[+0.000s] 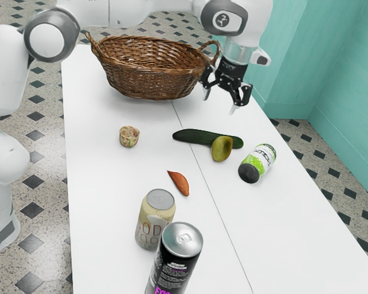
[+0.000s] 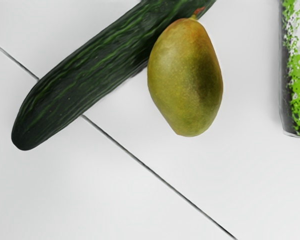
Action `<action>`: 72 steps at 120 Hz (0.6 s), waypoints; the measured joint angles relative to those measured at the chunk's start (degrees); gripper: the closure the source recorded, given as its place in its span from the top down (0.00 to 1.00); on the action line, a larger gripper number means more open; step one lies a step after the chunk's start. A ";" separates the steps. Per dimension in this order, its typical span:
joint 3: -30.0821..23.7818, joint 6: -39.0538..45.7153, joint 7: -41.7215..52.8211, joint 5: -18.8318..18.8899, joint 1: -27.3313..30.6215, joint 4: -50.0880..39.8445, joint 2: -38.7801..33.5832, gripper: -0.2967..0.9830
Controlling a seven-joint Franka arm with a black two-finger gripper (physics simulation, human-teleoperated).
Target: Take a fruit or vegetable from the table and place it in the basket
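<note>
Above the white table [image 1: 104, 196], the fingers [image 1: 206, 94] hang open, the mango [image 2: 186, 80] beside the cucumber [image 2: 77, 87].

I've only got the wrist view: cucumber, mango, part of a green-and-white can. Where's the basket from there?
Observer: In the exterior view, the basket is past the cucumber, toward that view's upper left.

Operator: Copy. Jaws clear or holding something?

Observer: The jaws stand apart with nothing between them.

Operator: Any other produce around, outside my view?

Observer: Yes, an orange-brown piece, sweet potato by the look of it, lies between the cucumber and the upright beige can.
</note>
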 joint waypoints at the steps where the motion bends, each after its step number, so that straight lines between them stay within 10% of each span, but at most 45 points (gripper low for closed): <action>1: 0.00 0.19 -0.19 0.13 -0.10 -0.01 0.20 0.77; 72: 0.94 7.28 -11.54 7.46 -4.84 -3.48 5.03 0.77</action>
